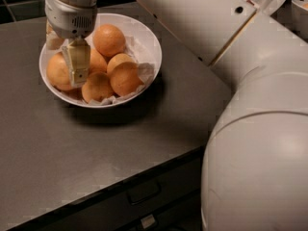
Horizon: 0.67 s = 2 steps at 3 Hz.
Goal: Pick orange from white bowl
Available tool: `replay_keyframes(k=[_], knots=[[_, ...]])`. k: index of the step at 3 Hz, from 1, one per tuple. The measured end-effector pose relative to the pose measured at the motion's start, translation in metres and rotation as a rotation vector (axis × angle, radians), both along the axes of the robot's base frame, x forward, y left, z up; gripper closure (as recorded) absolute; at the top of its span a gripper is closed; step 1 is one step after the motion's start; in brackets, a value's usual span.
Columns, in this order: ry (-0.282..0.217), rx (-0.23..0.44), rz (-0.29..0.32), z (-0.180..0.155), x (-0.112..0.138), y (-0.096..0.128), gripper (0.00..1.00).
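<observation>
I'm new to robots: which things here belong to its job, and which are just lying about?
Job: pale round orange at the bowl's left; shallow glossy white bowl; gripper above the oranges.
Just there: other oranges; dark tabletop.
</observation>
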<state>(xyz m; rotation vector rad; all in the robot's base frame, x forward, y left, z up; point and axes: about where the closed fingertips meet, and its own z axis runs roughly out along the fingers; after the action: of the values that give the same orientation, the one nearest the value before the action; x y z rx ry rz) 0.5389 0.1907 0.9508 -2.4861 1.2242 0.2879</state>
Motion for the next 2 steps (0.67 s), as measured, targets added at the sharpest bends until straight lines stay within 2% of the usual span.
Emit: replay_keyframes(k=[2], knots=[[0.026,-0.004,0.009,-0.0113,-0.0006,0.0044,0.27]])
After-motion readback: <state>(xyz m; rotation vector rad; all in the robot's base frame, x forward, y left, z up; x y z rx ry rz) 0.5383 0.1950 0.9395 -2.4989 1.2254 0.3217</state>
